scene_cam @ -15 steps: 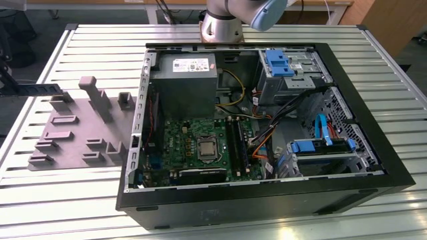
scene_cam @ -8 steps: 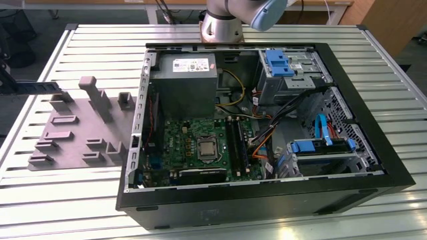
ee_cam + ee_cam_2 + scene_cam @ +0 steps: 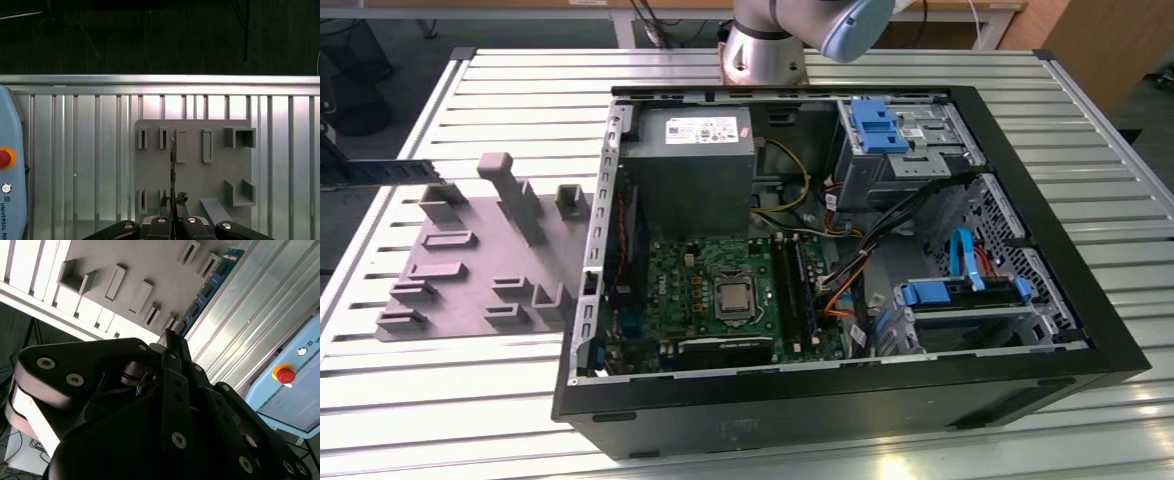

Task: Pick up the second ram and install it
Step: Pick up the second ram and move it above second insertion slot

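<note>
At the tip of my pincer [image 3: 173, 202], in both wrist views, sits the second ram [image 3: 207, 287]. Its blue-green board reaches away from me above the grey holder tray [image 3: 150, 265] and is clear of the tray's slots, as far as I can judge. My pincer is closed tight on its near end. To carry it well, I judge, I need a firm, square clamp with no twist. That way its long edge can meet the black slot rails [image 3: 794, 285] on the motherboard [image 3: 687, 280], centre of the exterior frame, dead parallel.
</note>
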You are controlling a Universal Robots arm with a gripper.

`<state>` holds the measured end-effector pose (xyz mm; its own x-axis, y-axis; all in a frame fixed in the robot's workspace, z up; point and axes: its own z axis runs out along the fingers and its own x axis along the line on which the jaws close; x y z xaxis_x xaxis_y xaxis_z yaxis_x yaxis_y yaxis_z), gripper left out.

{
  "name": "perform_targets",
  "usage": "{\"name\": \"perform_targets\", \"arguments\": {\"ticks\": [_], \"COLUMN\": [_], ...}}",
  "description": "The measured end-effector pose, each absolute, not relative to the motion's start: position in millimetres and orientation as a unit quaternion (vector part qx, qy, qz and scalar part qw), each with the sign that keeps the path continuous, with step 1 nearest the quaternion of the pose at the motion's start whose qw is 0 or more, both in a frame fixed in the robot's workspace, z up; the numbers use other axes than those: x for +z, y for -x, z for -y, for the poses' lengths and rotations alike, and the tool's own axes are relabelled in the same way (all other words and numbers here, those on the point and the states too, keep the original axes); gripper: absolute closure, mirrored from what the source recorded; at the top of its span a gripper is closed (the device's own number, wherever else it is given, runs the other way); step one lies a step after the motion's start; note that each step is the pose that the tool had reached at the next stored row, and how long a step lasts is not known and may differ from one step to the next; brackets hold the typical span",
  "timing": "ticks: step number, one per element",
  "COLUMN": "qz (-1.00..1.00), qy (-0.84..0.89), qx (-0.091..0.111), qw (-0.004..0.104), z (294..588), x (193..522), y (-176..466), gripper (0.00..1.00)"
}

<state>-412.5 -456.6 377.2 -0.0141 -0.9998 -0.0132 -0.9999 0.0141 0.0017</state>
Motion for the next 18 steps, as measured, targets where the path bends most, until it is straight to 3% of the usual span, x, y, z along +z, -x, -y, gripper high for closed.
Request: {"name": "perform_targets", "arguments": {"ticks": [18], "qz": [-0.712], "qy": [0.702], "qx": [0.005], "qw": [0.004], "z": [456.6], "x": [386.1], "y": [412.5], "gripper": [0.86]}}
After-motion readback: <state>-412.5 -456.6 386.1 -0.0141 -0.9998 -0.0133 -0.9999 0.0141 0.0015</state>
